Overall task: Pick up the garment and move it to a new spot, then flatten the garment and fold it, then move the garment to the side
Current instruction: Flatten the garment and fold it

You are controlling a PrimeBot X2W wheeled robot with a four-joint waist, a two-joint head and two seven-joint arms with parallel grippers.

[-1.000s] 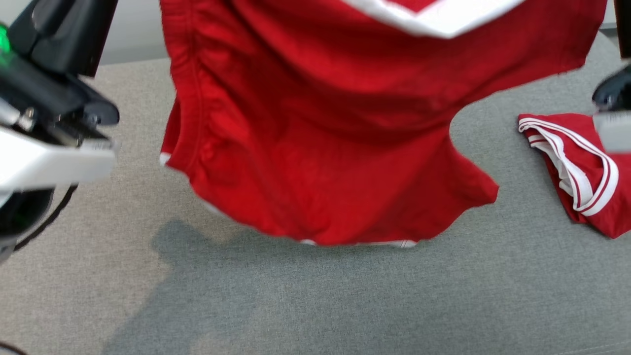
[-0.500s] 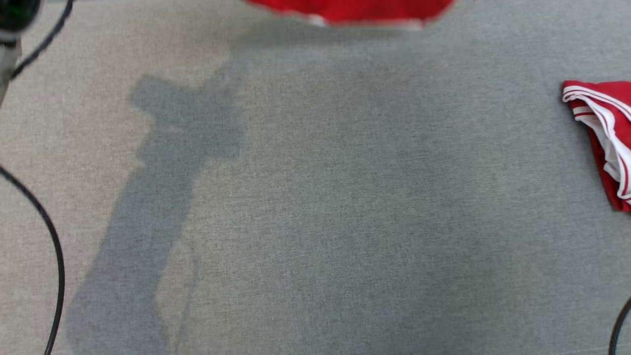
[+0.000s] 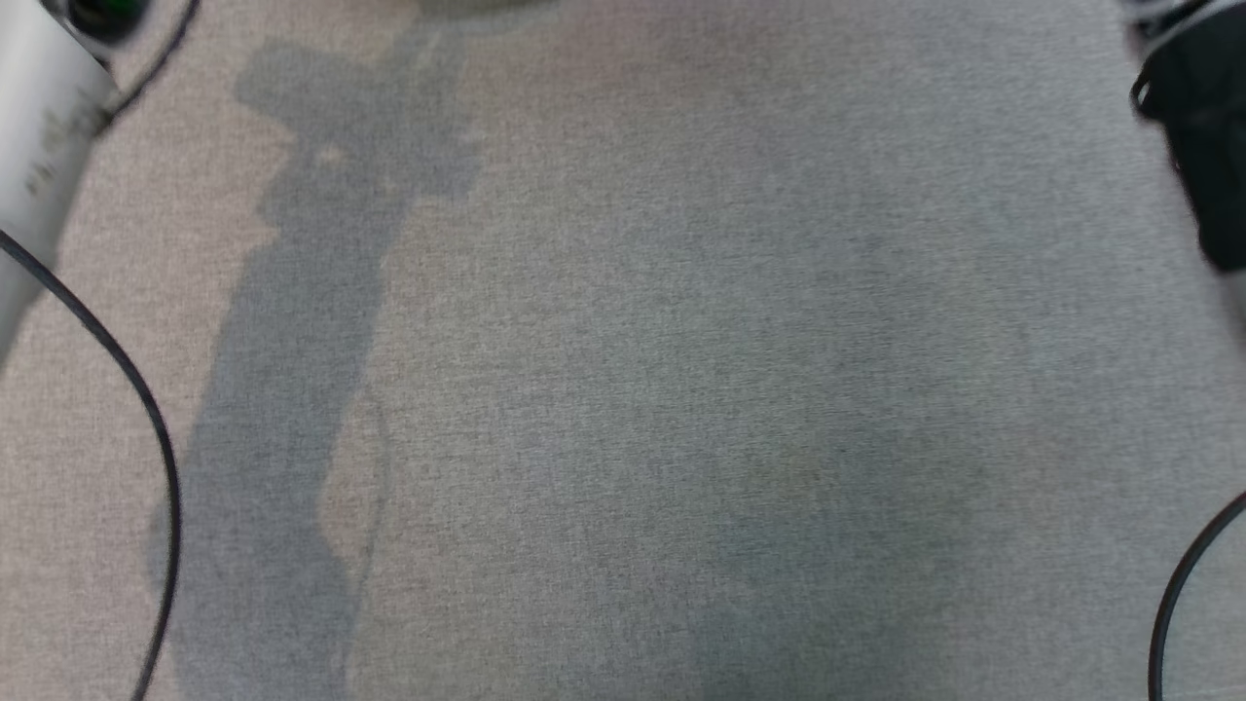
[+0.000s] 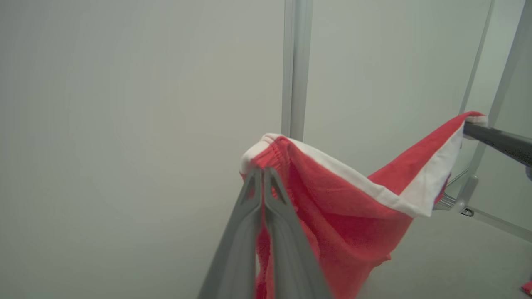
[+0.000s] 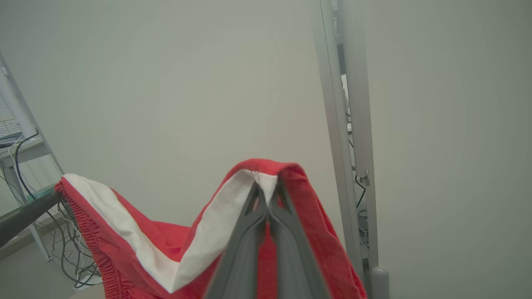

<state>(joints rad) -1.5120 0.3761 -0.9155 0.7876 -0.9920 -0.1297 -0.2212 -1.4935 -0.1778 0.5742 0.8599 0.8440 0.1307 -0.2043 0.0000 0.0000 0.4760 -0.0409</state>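
Garment: red cloth garment [image 4: 357, 232] with a white band [image 4: 353, 176] along its top edge and gathered elastic at the left gripper's corner.
Where: off the surface, hung in the air between the two grippers, in front of a pale wall [image 4: 124, 124] and an upright metal post [image 4: 296, 66].
Long axis: runs along the white band from one gripper to the other, across the robot's front; the band sags into a shallow V between the two held corners.
Pointing: band edge uppermost, body of the cloth hanging down from it in loose folds; the lower hem leaves both wrist views, so whether it touches anything below cannot be told.
Left gripper [image 4: 262, 169]: fingers pressed together, pinching one gathered corner of the band.
Right gripper [image 5: 267, 182]: fingers likewise together, clamped on the other corner, where the white band folds over the red.
Below: grey fabric surface [image 3: 623, 389] in the head view, with a long shadow [image 3: 292, 341] on its left part.
Edges of head view: pale forearm [image 3: 39, 146] at upper left, a blurred dark part [image 3: 1202, 146] at upper right, black cables [image 3: 146, 419] curving in at both sides.
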